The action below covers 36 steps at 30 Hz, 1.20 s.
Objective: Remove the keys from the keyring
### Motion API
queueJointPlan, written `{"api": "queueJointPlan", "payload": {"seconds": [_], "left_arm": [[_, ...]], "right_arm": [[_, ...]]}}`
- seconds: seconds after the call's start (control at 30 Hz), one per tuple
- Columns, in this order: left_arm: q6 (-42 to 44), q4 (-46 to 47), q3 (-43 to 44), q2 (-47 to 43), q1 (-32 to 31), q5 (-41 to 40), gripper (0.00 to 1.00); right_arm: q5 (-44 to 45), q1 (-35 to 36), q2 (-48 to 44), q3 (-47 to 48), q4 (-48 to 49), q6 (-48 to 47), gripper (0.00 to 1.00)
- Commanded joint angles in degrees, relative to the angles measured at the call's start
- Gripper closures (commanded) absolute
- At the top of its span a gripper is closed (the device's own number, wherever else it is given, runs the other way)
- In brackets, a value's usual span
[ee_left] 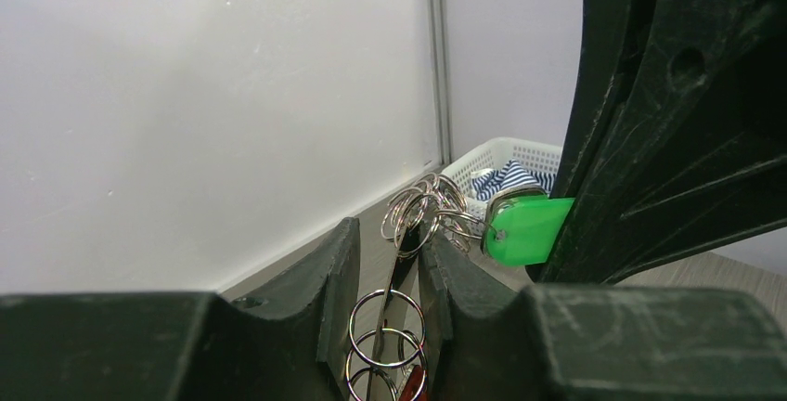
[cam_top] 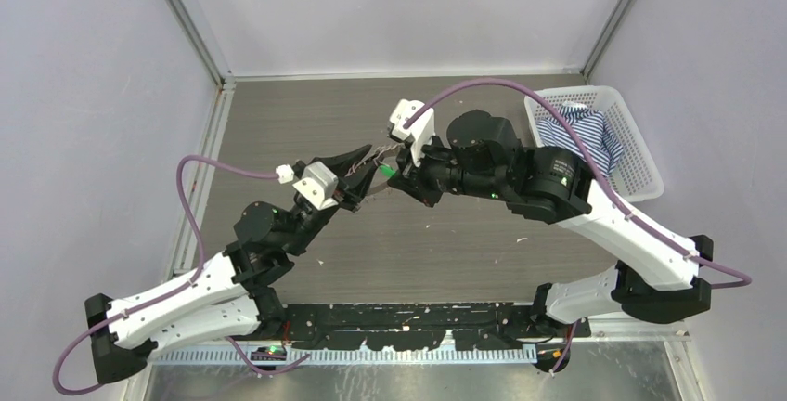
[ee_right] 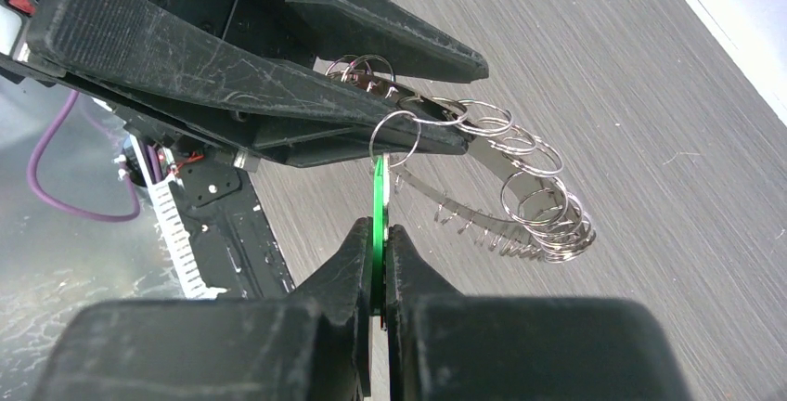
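Metal wire and thin keys make a light, stiff, slippery bunch, apt to swing and tangle. I judge the green key head its one broad, grippy face. At lower centre the right claw is clenched edge-on upon that head. The left claw pinches the keyring, held aloft over the worktop at mid-frame. Which loop carries the green key, and where its split lies, is lost among overlapping rings.
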Motion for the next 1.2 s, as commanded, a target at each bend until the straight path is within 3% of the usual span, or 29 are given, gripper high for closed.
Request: {"api": "queueJointPlan", "payload": {"seconds": [0.0,0.3,0.57,0.83,1.17], "left_arm": [[2.01,6.89,1.49,-2.45,1.46,-9.8,0.99],[2.47,6.57,1.66,-3.62,1.45,-6.98,0.99],[3.38,5.5,1.48,-3.62,1.36,-2.63,0.99],[3.3,8.44,1.45,-2.9,1.14,-5.82,1.0],[5.07,11.37,3.31,-0.98,1.07,-5.83,0.99]], "right_arm": [[-2.87,2.74,-3.03,-2.16,-5.06,0.56,0.99],[12.6,3.6,-2.27,-2.59,-6.01,-0.41,0.99],[19.31,3.59,-0.65,-2.0,-5.76,0.9,0.99],[16.51,4.76,1.51,-1.04,-8.9,0.39,0.99],[11.11,8.99,2.69,-4.62,-4.83,1.24,0.99]]}}
